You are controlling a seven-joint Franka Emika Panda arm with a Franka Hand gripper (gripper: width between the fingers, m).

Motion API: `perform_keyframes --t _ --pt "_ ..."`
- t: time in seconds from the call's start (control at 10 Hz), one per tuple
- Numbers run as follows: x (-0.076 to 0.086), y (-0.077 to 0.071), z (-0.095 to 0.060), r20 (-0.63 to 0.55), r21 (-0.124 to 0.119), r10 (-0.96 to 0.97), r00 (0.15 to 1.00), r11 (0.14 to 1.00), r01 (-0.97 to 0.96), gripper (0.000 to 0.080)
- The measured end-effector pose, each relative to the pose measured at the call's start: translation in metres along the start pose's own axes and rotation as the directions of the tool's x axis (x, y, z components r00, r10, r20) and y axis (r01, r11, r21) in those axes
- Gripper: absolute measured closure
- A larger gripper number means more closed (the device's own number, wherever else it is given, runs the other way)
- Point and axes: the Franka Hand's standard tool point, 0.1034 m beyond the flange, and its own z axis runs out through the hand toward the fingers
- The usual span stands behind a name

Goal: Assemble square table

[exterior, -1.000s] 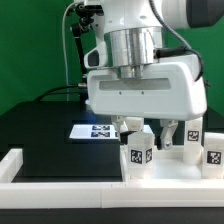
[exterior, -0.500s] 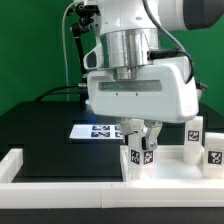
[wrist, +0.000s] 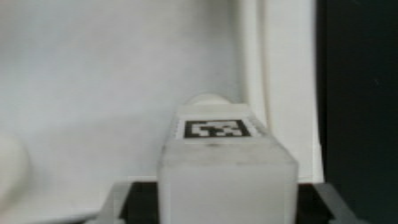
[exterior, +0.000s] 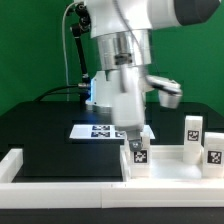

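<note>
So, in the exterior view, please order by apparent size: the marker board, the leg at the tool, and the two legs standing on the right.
1. Marker board
2. Leg at the tool, nearer the camera, so unsure
3. Two right legs, alike

1. The legs look like white matt plastic, each bearing a flat black-and-white printed tag.
2. The square top is smooth white plastic with a dull sheen.
3. The table surface is black and matt.
4. The marker board looks thin and paper-flat, white with black print.
5. The arm shell is glossy white plastic with a brushed grey metal collar.
</note>
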Motion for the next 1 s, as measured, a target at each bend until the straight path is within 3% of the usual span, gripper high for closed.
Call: perform_keyframes --t 0.2,0.4,0.5,0.6,0.7,0.8,1.0 --pt "-0.0006 -0.0004 0.0003 0.025 0.002 0.148 0.989 0.989 -0.148 0.0506" --pt "-0.0006 0.0009 0.0006 0.000 -0.005 0.036 0.999 0.999 -0.036 0.0506" --pt "-0.0034 0.0037 0.0016 -0.049 -0.029 -0.164 0.985 0.986 0.163 0.0457" --pt "-0.0078 0.0054 0.0023 -0.046 -0.052 -0.372 0.927 0.928 0.370 0.0265" --pt "-0.0094 0.0071 0.0026 -0.031 -0.071 -0.509 0.860 0.859 0.506 0.0265" --pt "-0.0076 0.0058 0.0024 -0.034 -0.068 -0.517 0.855 0.855 0.514 0.0174" --pt "-0.0064 0.0056 0.0023 -0.026 -0.074 -0.632 0.775 0.774 0.629 0.0157"
